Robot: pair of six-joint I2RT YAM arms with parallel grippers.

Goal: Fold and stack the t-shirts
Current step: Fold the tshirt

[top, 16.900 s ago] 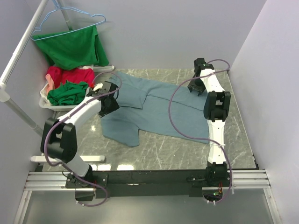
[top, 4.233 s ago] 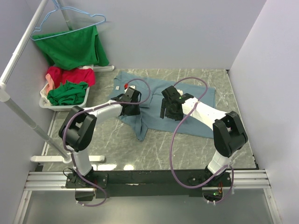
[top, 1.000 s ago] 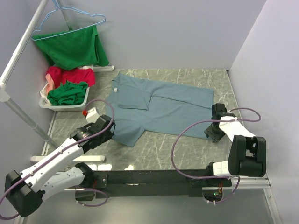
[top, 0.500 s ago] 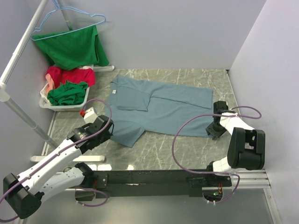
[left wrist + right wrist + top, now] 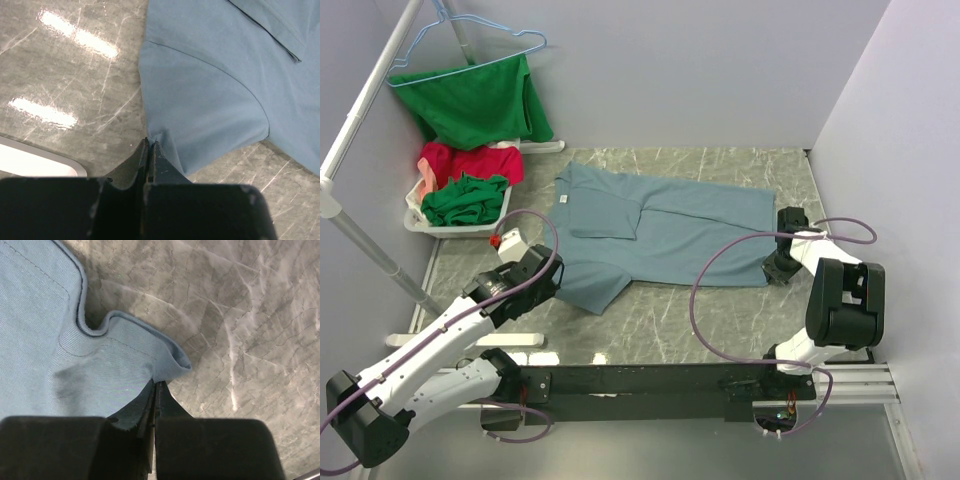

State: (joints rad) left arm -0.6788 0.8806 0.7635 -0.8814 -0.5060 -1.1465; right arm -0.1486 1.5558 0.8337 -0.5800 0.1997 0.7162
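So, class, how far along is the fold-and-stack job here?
Early. Done: the grey-blue t-shirt has its far side and sleeve folded in. In hand: the left fingers pinch its sleeve edge and the right fingers pinch a hem corner. Left: folding the rest of it, then the red t-shirt and green t-shirt heaped in the basket, and stacking.

white basket point(image 5: 456, 229), marble table point(image 5: 670, 320)

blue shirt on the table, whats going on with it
The grey-blue t-shirt lies partly folded on the table, gripped at both ends by the robot. The left tool is pinched shut on a sleeve edge, and the right tool is pinched shut on a hem corner. A red shirt and a green shirt sit in a white basket nearby.
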